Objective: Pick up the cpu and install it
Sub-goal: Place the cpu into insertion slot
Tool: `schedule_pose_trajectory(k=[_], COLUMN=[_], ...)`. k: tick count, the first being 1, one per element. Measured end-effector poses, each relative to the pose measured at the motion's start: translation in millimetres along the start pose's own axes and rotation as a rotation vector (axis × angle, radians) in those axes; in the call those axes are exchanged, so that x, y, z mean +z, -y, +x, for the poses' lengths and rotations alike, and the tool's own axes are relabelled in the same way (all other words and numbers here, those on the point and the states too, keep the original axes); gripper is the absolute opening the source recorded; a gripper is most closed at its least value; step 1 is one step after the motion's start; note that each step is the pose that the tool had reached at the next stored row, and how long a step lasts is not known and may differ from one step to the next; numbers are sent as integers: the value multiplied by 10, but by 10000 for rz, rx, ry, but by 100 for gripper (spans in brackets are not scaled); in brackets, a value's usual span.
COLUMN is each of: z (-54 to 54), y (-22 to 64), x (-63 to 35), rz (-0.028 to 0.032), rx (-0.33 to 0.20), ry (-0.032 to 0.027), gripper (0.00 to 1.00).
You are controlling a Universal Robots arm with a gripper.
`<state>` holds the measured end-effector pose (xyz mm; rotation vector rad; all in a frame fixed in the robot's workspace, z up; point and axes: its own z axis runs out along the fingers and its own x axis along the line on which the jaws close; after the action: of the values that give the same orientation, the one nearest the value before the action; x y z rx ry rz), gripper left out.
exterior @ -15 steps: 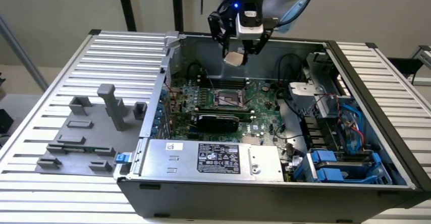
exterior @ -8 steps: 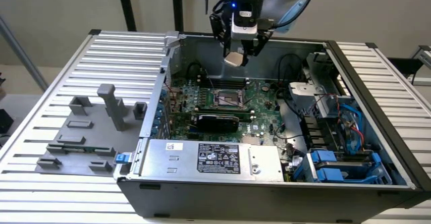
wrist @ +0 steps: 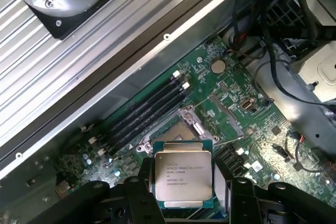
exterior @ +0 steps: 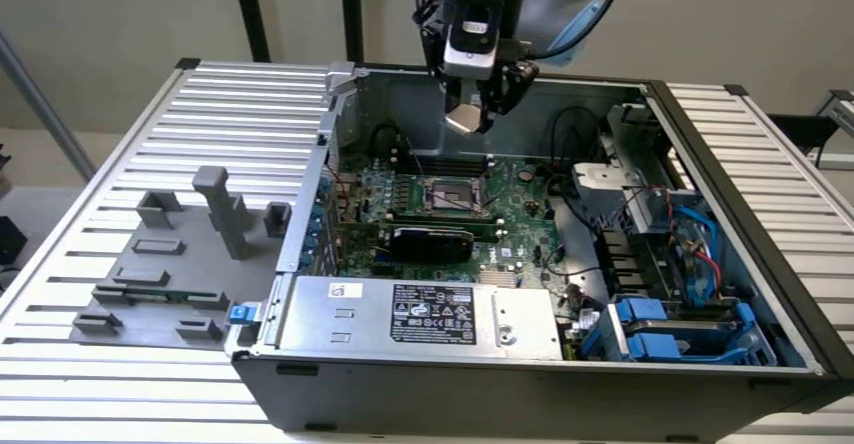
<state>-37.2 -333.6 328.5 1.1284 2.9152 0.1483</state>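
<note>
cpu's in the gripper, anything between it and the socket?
Nothing visible. The gripper holds the cpu in the air over the motherboard. The socket lies uncovered below it, with no cable or part across the gap between them.

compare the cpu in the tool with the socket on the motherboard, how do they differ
The cpu is a solid pale metallic square with printed text; the socket is a metal frame around a darker centre. The cpu is gripped in the tool, up above the board; the socket sits fixed on the green motherboard. Both are square and look similar in footprint.
</note>
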Motion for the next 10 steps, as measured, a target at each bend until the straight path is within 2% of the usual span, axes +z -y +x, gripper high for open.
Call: schedule_pose_trajectory(k=[10], z=[0], y=[1], x=[12], rz=[-38], rx=[1819], ry=[165], gripper=[55])
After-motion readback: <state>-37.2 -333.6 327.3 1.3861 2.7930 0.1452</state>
